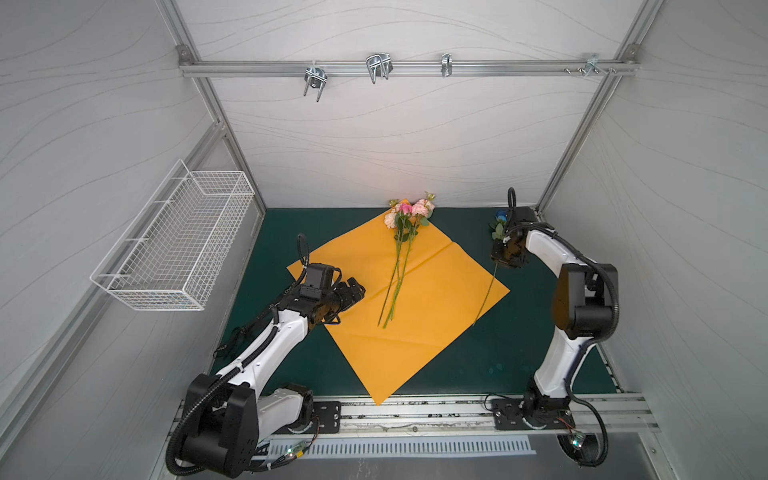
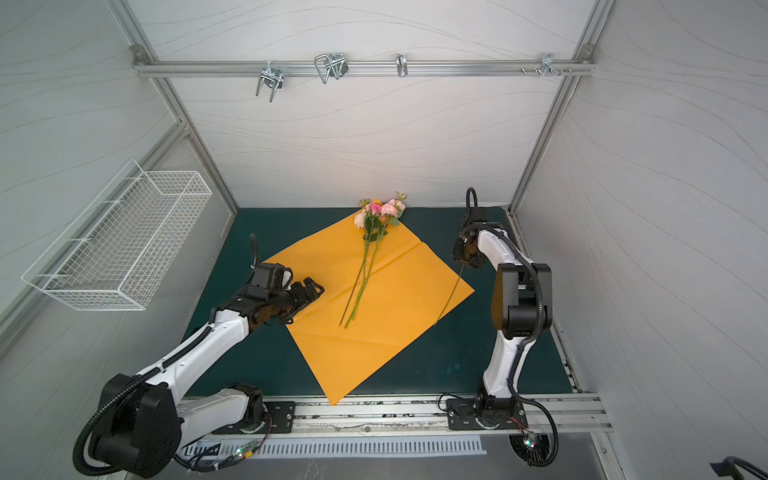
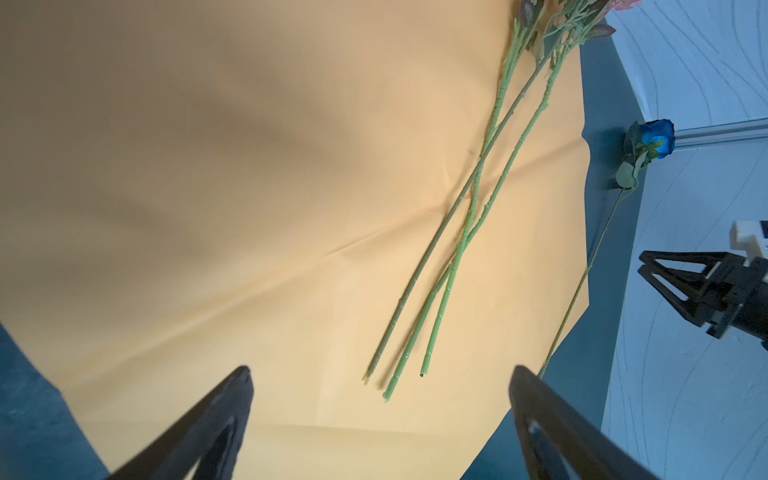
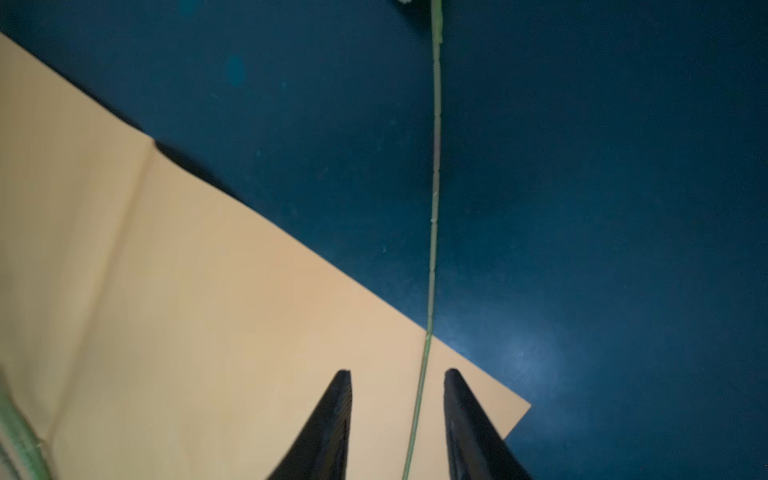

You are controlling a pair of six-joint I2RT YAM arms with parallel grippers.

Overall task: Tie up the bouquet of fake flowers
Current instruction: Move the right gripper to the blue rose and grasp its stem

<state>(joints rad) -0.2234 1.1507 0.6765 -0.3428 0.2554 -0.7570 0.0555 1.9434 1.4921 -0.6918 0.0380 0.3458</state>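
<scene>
Bouquet of fake flowers [image 1: 405,216]: peach and pink blooms, three thin knobbly green stems crossing on a square of orange paper [image 1: 419,345] with fold creases. Blooms sit at its far corner. Blue rose [image 3: 656,135] lies apart on the matte dark-green worktop [image 1: 478,365], half hidden by the right arm in a top view. Left end effector [image 1: 359,289] gapes wide over the paper's left edge, empty. Right end effector [image 4: 397,415] is narrow, its black tapered fingers straddling the rose stem, not pinching.

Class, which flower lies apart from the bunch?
The blue fake rose, alone at the orange paper's right edge; the pink and peach fake flowers lie together on it.
</scene>
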